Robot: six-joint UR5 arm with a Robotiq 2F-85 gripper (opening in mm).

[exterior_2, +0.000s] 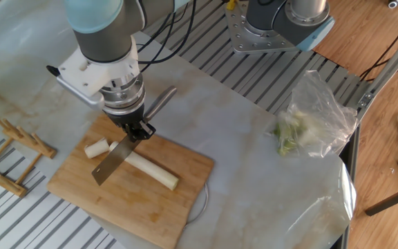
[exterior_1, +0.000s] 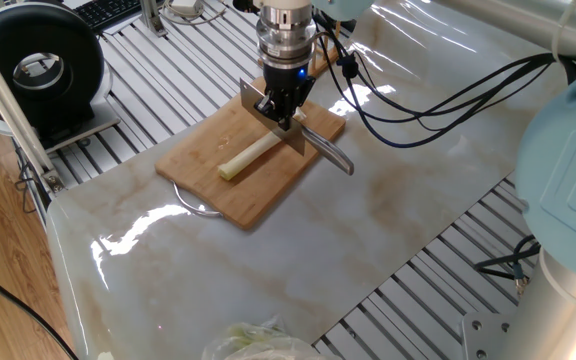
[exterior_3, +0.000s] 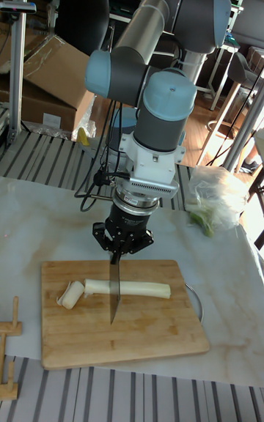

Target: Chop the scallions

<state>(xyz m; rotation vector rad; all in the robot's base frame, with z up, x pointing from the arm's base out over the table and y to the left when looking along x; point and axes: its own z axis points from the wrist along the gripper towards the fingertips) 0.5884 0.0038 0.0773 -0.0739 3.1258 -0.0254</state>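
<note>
The scallions lie on a wooden cutting board (exterior_2: 133, 200) (exterior_1: 208, 165) (exterior_3: 125, 334): one long pale stalk (exterior_2: 152, 170) (exterior_1: 248, 157) (exterior_3: 139, 289) and one short cut chunk (exterior_2: 97, 147) (exterior_3: 71, 294) just off its end. My gripper (exterior_2: 137, 130) (exterior_1: 280, 108) (exterior_3: 123, 242) is shut on a knife. The blade (exterior_2: 112, 162) (exterior_3: 114, 290) crosses the long stalk close to its cut end, and the metal handle (exterior_2: 159, 101) (exterior_1: 330, 152) sticks out behind. Whether the edge touches the stalk cannot be told.
A clear plastic bag of leafy greens (exterior_2: 309, 121) (exterior_3: 216, 202) lies on the marble top away from the board. A small wooden rack (exterior_2: 9, 155) stands at the table edge. A black round device (exterior_1: 38, 60) and my own base (exterior_2: 282, 21) sit off the table.
</note>
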